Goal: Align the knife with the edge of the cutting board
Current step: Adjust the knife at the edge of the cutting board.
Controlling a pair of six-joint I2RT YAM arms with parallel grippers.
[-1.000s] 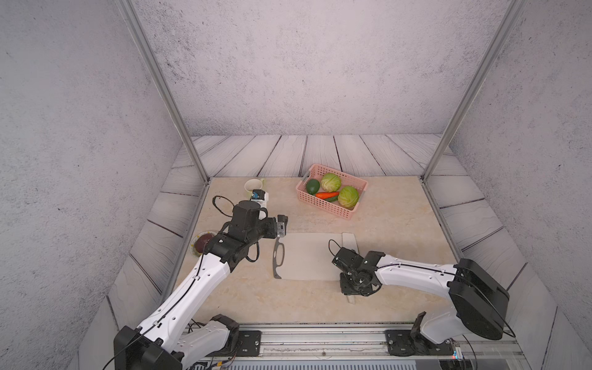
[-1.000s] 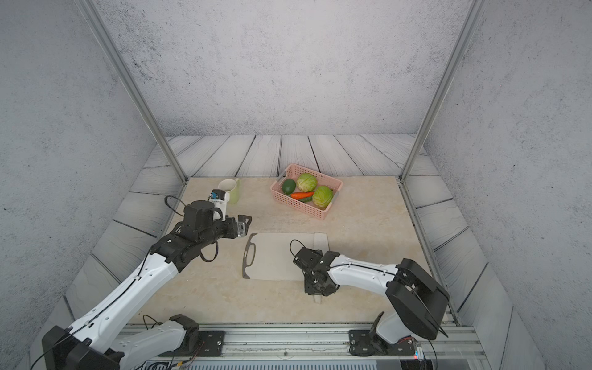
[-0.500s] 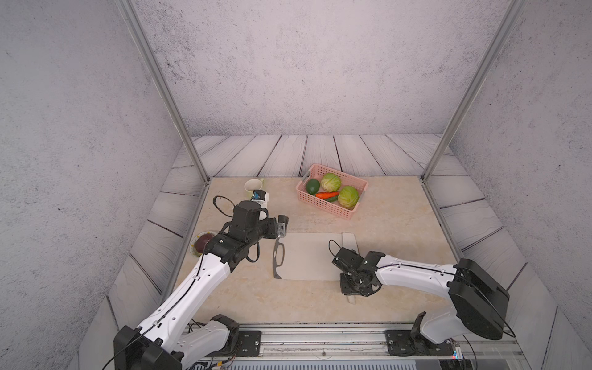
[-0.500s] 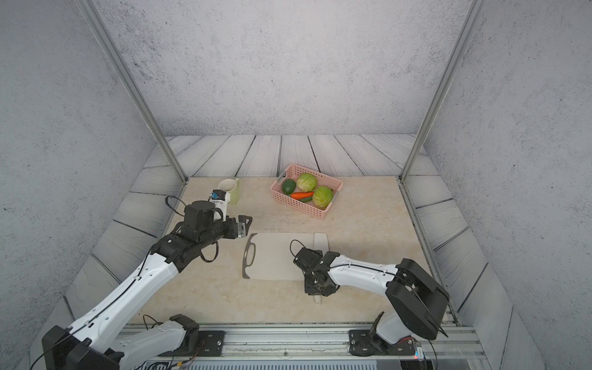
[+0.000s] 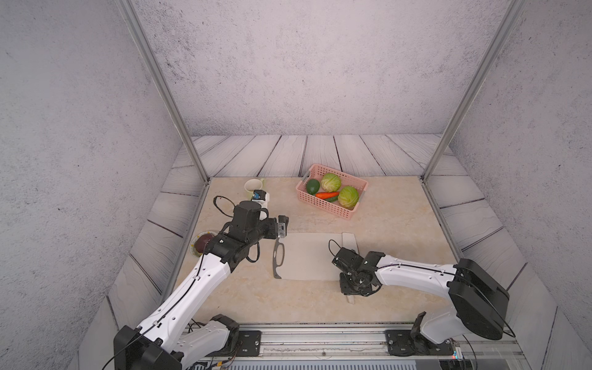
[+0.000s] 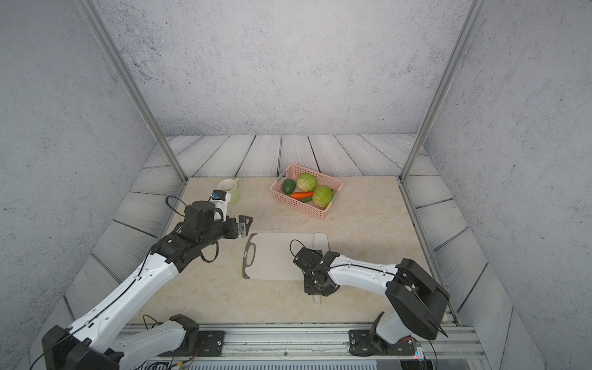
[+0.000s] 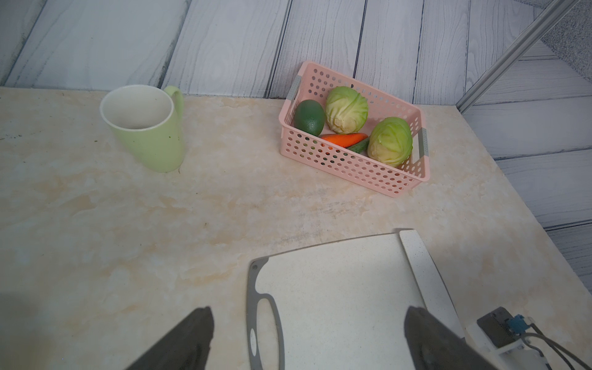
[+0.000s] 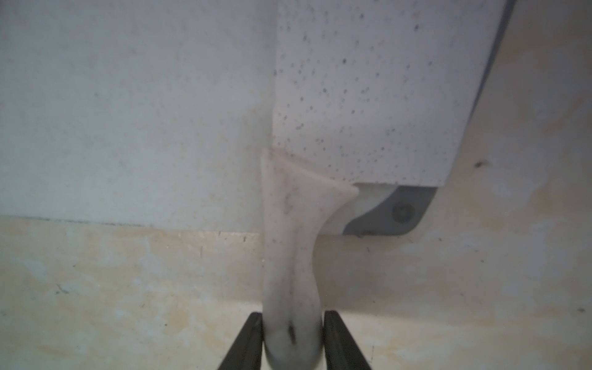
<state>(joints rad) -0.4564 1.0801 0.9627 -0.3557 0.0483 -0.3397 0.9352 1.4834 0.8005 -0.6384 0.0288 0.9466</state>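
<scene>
With nothing shifted, the right gripper point(image 8: 291, 323) stays clamped on the handle of the cream-white cleaver-shaped knife point(image 8: 362, 96), its blade lying apparently flush along the end edge of the flat grey-beige rectangular cutting board point(image 8: 128, 112), judged ready for release.

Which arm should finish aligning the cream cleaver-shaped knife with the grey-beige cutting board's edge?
Right: the right gripper grips the knife lying on the cutting board; the left gripper is open, empty.

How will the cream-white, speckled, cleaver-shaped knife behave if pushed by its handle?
Probably stiff: the knife lies flat and unbent on the grey-beige cutting board. It should slide, not roll. Gripped only at the handle end by the right gripper, it may pivot.
</scene>
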